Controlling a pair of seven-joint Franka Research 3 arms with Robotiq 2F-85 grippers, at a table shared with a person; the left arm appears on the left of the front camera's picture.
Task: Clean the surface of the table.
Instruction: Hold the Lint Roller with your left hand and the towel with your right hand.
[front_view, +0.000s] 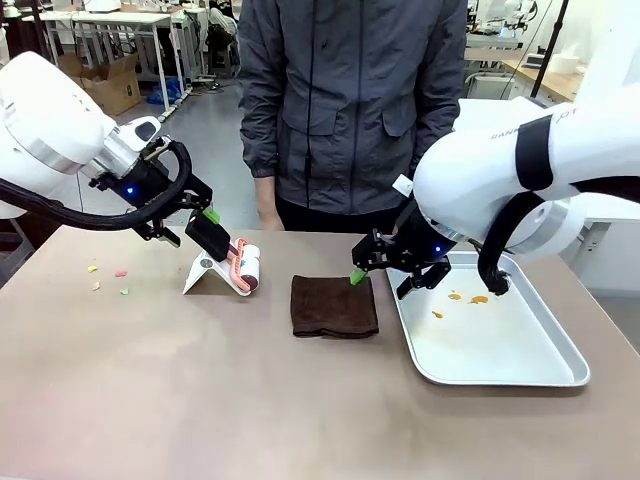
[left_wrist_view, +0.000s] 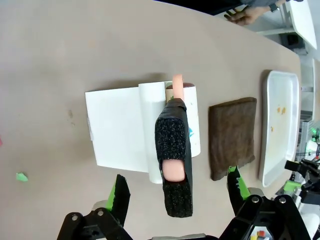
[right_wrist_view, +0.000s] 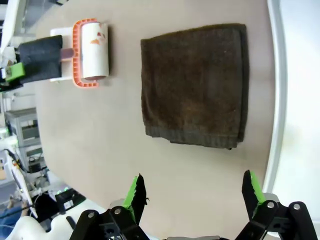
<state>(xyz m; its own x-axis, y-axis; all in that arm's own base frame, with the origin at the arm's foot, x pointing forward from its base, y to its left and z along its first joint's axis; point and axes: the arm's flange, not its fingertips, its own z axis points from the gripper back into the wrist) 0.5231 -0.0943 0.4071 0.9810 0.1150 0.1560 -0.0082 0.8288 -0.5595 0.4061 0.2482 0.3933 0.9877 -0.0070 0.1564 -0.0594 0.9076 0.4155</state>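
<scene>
In the front view we saw the left pincer (front_view: 200, 222) at the lint roller (front_view: 243, 268), the right pincer (front_view: 358, 273) over the brown cloth (front_view: 334, 305), and the table (front_view: 150, 380) beneath both. In the left wrist view its fingers (left_wrist_view: 119, 192) stood spread either side of the roller's handle, clear of it. In the right wrist view the fingers (right_wrist_view: 135, 192) stood spread, with the cloth ahead.

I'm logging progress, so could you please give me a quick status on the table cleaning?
Left gripper open, astride lint roller handle, not gripping. Right gripper open over brown cloth. Table: scraps at its left end. Tray beside cloth, orange-brown spots in it.
</scene>
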